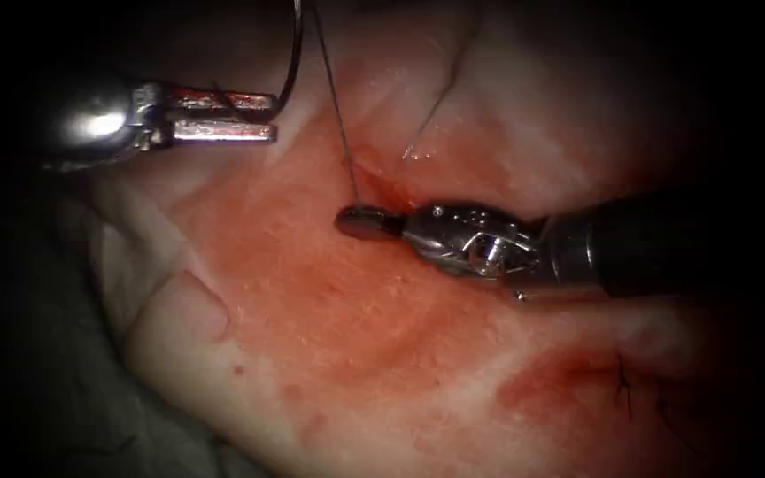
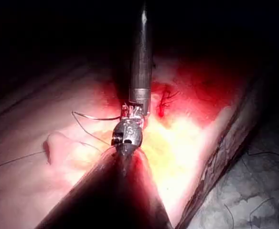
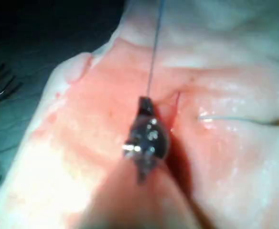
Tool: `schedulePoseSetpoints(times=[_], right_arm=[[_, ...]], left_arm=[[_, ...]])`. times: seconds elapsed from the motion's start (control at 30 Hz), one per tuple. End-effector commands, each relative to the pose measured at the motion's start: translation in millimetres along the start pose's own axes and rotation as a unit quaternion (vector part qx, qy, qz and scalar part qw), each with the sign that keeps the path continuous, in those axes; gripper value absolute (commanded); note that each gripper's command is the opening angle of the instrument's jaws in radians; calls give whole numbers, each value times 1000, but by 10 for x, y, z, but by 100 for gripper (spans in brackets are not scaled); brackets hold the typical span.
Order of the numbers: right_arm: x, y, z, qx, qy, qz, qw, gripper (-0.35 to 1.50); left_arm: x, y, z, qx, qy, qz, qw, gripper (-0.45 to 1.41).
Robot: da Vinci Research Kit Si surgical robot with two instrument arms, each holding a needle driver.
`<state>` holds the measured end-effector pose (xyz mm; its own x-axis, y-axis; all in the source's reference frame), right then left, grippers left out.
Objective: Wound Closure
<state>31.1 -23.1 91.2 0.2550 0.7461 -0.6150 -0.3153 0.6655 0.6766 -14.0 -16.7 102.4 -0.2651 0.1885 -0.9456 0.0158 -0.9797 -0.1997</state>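
Left tool (image 1: 263, 116) grips the needle (image 1: 296, 53), clear above the tissue (image 1: 312, 292). Right tool (image 1: 367, 223), jaws closed, clamps the thread (image 1: 336, 106) beside the cut (image 1: 382, 181)

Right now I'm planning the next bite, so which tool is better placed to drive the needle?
Left. The left tool already holds the needle, clear of the tissue. The right tool is shut on the thread.
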Motion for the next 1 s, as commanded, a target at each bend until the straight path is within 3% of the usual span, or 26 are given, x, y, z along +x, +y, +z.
schedulePoseSetpoints(times=[0.03,0.07,0.13,0.17,0.23,0.27,0.3,0.43,0.57,0.6,0.63,0.67,0.7,0.73,0.8,1.0], right_arm=[[-4,-16,1,6,-1,-1,1000,-35],[-3,-32,-3,12,-2,-6,1000,-35],[-3,-40,-4,15,-3,-6,1000,-35],[-4,-60,-6,24,-4,-16,1000,-35],[-4,-68,-8,28,-5,-16,999,-35],[-5,-94,-13,36,-6,-26,999,-35],[-4,-103,-15,39,-7,-29,999,-35],[2,-134,-19,51,-5,-33,998,-35],[12,-148,-22,60,3,-53,997,-35],[21,-147,-24,61,11,-72,995,-1],[21,-147,-24,61,11,-72,995,-1],[25,-145,-25,63,17,-79,995,24],[35,-139,-29,54,28,-104,993,76],[35,-139,-29,54,28,-104,993,76],[45,-129,-34,46,31,-128,990,111],[43,-109,-38,26,34,-147,988,113]], left_arm=[[-10,7,7,1,0,-3,1000,-45],[-17,13,8,1,-2,-1,1000,-45],[-21,15,10,2,-3,-2,1000,-45],[-26,20,12,3,-4,-5,1000,-45],[-30,25,13,4,-4,-5,1000,-45],[-40,45,16,0,-3,-11,1000,-45],[-44,51,17,-1,-2,-11,1000,-45],[-58,71,20,-3,-3,-9,1000,-45],[-57,63,12,-10,0,-10,1000,-45],[-56,58,5,-4,-1,-12,1000,-45],[-56,58,5,-4,-1,-12,1000,-45],[-54,55,-1,1,0,-14,1000,-45],[-50,48,-11,9,1,-18,1000,-45],[-50,48,-11,9,1,-18,1000,-45],[-43,33,-27,25,0,-27,999,-45],[-35,11,-44,42,-5,-42,998,-45]])
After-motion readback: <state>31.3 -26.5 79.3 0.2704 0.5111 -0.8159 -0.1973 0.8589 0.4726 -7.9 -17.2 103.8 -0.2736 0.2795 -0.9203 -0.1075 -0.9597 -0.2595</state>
